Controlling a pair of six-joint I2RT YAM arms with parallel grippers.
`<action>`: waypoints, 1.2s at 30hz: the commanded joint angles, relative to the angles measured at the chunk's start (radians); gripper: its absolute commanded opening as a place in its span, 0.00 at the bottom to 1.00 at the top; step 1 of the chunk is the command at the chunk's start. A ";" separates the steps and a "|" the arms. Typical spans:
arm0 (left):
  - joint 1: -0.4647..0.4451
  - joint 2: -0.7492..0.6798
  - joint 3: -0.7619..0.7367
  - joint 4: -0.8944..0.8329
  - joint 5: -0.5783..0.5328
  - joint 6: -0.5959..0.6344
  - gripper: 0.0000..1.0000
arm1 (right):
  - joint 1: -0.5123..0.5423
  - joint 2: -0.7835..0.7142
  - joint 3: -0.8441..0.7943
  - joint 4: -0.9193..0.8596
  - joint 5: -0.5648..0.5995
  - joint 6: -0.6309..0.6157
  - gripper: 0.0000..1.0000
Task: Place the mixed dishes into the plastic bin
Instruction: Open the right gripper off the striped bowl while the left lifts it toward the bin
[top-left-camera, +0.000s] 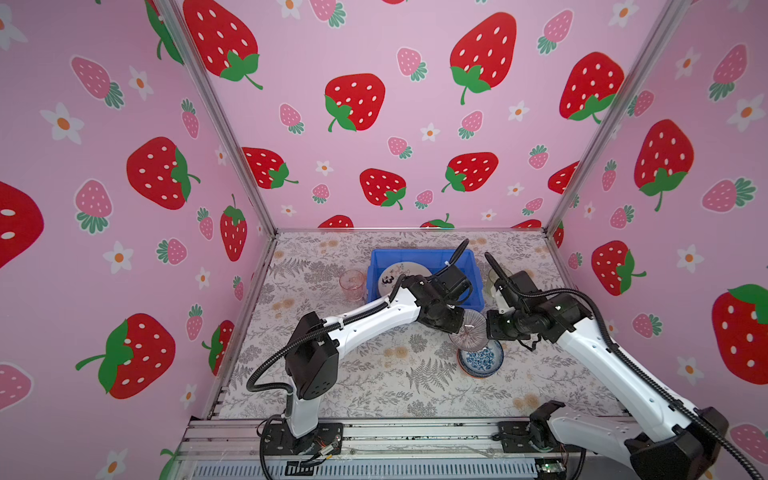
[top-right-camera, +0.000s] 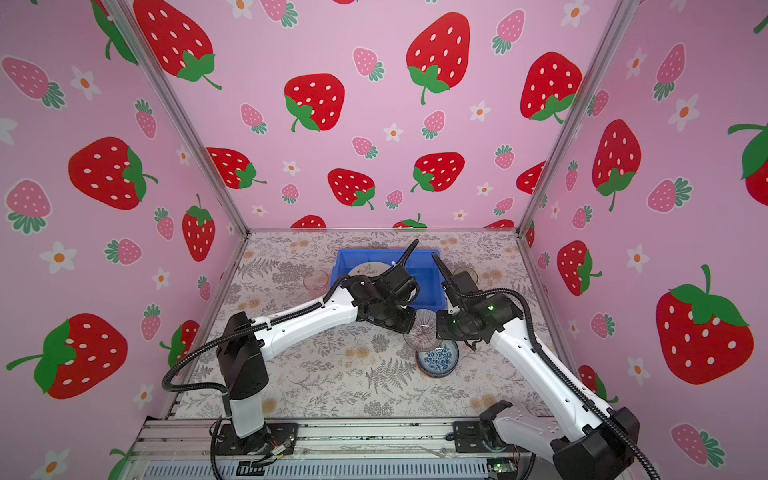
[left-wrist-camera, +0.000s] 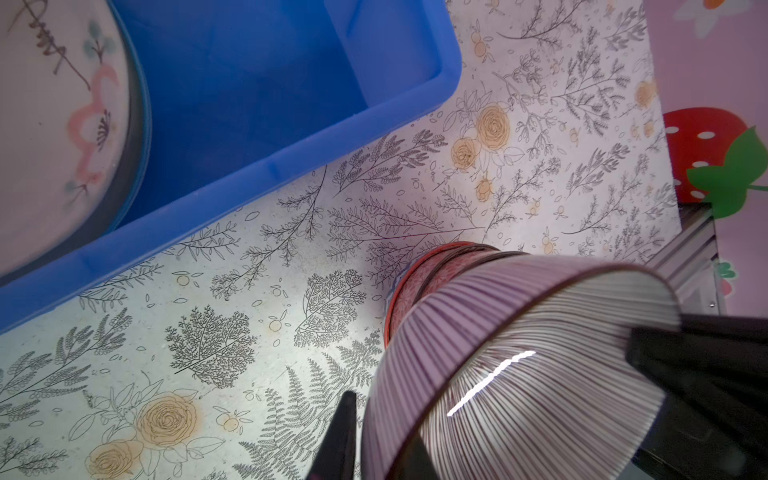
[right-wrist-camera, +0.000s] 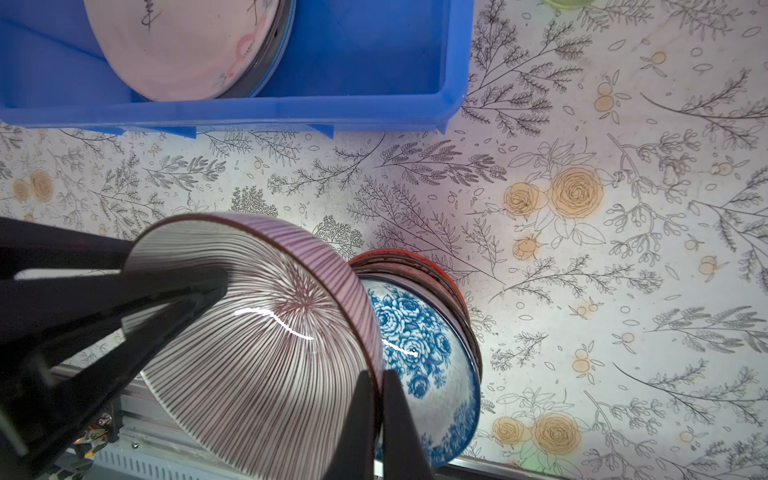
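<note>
Contact is being made on the striped bowl (top-left-camera: 471, 331) from two sides in both top views. Its rim at 9 o'clock is being gripped by the left gripper (top-left-camera: 459, 328). In the right wrist view the jaws are being shown clamped on the bowl's wall, one finger inside and one outside. Its rim at 3 o'clock is being gripped by the right gripper (right-wrist-camera: 379, 376), with the jaws pressed together on the thin edge.

The striped bowl is being held tilted, off the table (top-left-camera: 374, 374) and outside the bin (top-left-camera: 372, 274), just off the bin's 5 o'clock corner. At 6 o'clock of it, and partly overlapped by it, a blue bowl (top-left-camera: 482, 360) is being carried on top of a stack (right-wrist-camera: 453, 291), whose orange rim is being shown underneath.

Inside the bin, toward 9 o'clock, a cream plate (top-left-camera: 400, 276) with a black mark is being supported on a dark-rimmed plate (right-wrist-camera: 279, 50). A pink tumbler (top-left-camera: 352, 284) is being shown upright just beside the bin at 9 o'clock. A green tumbler (top-right-camera: 466, 274) is being shown near the bin at 3 o'clock, partly hidden by the right arm (top-right-camera: 519, 353).
</note>
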 joint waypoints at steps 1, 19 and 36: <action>-0.002 -0.028 0.040 -0.052 -0.042 0.015 0.18 | 0.004 -0.002 -0.002 0.011 -0.003 0.000 0.05; 0.000 -0.038 0.070 -0.077 -0.072 0.038 0.00 | 0.004 -0.001 0.008 0.070 -0.034 0.008 0.16; 0.183 0.129 0.422 -0.168 -0.061 0.161 0.00 | -0.159 -0.035 0.201 -0.071 0.097 -0.111 0.99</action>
